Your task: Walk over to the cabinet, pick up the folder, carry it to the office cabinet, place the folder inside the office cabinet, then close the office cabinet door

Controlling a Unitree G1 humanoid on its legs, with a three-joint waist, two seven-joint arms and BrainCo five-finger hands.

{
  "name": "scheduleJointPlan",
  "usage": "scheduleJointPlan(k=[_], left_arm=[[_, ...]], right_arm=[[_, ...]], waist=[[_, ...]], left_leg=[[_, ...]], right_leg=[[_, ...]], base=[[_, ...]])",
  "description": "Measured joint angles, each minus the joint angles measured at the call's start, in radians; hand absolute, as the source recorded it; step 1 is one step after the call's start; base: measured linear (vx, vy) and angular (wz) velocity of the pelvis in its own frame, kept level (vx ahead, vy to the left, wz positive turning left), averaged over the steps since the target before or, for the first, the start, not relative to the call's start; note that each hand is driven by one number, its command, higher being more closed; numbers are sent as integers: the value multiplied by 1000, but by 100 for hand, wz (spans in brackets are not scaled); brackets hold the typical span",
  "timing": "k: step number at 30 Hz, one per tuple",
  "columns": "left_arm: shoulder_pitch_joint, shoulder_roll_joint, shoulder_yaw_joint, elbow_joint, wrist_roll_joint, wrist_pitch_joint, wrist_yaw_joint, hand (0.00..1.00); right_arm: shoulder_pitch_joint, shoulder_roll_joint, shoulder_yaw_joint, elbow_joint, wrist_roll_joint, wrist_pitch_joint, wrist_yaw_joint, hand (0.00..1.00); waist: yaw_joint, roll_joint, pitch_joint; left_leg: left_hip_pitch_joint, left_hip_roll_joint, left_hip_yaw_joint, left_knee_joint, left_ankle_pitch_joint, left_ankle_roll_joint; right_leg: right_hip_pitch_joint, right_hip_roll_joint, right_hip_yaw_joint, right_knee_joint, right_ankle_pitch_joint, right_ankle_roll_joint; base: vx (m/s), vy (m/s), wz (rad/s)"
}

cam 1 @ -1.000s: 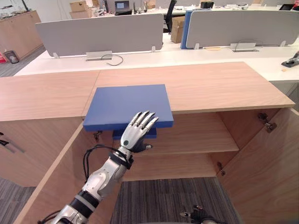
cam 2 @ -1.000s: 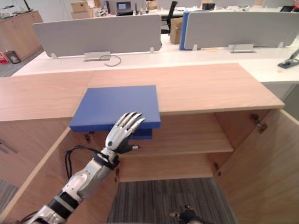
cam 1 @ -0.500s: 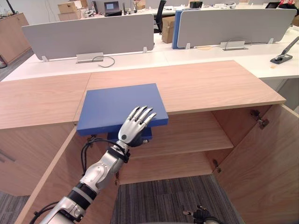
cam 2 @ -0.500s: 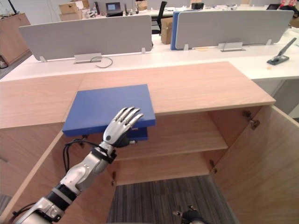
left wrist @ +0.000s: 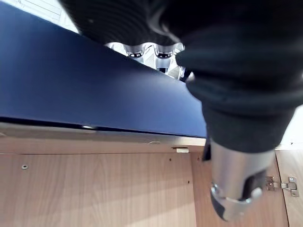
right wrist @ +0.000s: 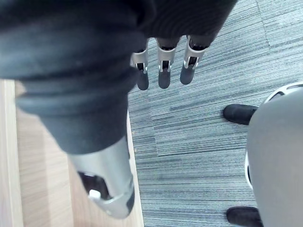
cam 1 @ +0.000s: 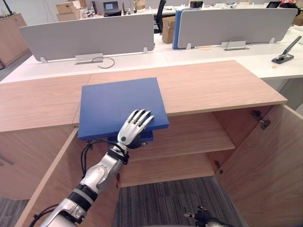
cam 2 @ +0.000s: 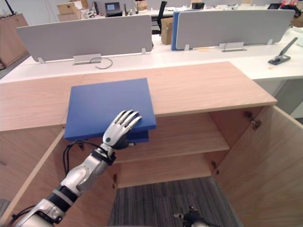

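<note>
Stage: pickup, early. Robot is at the cabinet [cam 1: 222, 82], so the walk looks done. Folder [cam 1: 118, 101] isn't clear of the top yet.
Done: approach; hand on folder.
Left to do: lift off, carry, put inside, shut door. That's most of the task, by my read.
Folder, where: on cabinet top, over the left part of the open compartment. Near edge hangs out past cabinet's front edge.
Folder, lie: flat or nearly so. Can't tell if near edge is raised off the top.
Folder, axis: close to square. Long axis prob. runs front-to-back of cabinet, w/ a short edge facing the robot. Turned a little off square w/ cabinet front, near left corner sticking out slightly more.
Folder, underside: 2nd blue strip shows below near edge. Lower cover, spine or something separate, can't tell.
L hand [cam 1: 131, 132]: at folder's near right corner, just past cabinet's front edge. Fingers [cam 1: 142, 117] lie over top face, thumb [left wrist: 234, 189] is under the overhang, edge betw. them. Still open, not gripping the folder yet.
R hand [right wrist: 163, 71]: idle, hanging low in front of cabinet over the carpet [right wrist: 213, 156]. Fingers loose & straight, holding nothing.
Cabinet inside: shelf [cam 1: 199, 135] below the top, can't tell if anything's on its left part. Room for the folder, I'd judge.
Doors: left door [cam 1: 52, 184] & right door [cam 1: 265, 175] both swung wide out from cabinet front.
</note>
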Motion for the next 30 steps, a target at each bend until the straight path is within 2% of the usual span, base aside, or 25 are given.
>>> scheduleJointPlan(k=[7,8,15,24,30], left_arm=[[-10,0,46,53,20,7,7,0],[-13,0,58,69,20,8,8,100],[-47,0,162,113,19,41,23,100],[-71,37,179,158,31,52,31,100],[-114,63,195,245,53,51,32,100]], right_arm=[[1,-3,27,-16,-17,-1,1,0],[2,-4,28,-16,-17,-1,1,0],[4,-15,38,-17,-17,-1,12,0],[7,-27,59,-24,-17,-2,21,0],[14,-40,59,-24,-17,-3,22,0]], waist=[[-5,3,-2],[-6,4,-3],[-6,9,-6],[-12,10,-6],[-17,11,-7]], left_leg=[[1,0,1,4,1,0],[1,0,2,4,1,0],[14,2,22,1,1,0],[14,4,23,0,0,-1],[16,5,23,0,0,-1]], right_leg=[[1,0,1,0,3,4],[1,0,2,1,3,4],[1,1,25,0,7,8],[1,4,26,-4,7,8],[3,4,27,-4,7,8]], base=[[-29,21,0],[0,0,0],[-15,12,-8],[-9,6,0],[-22,20,0]])
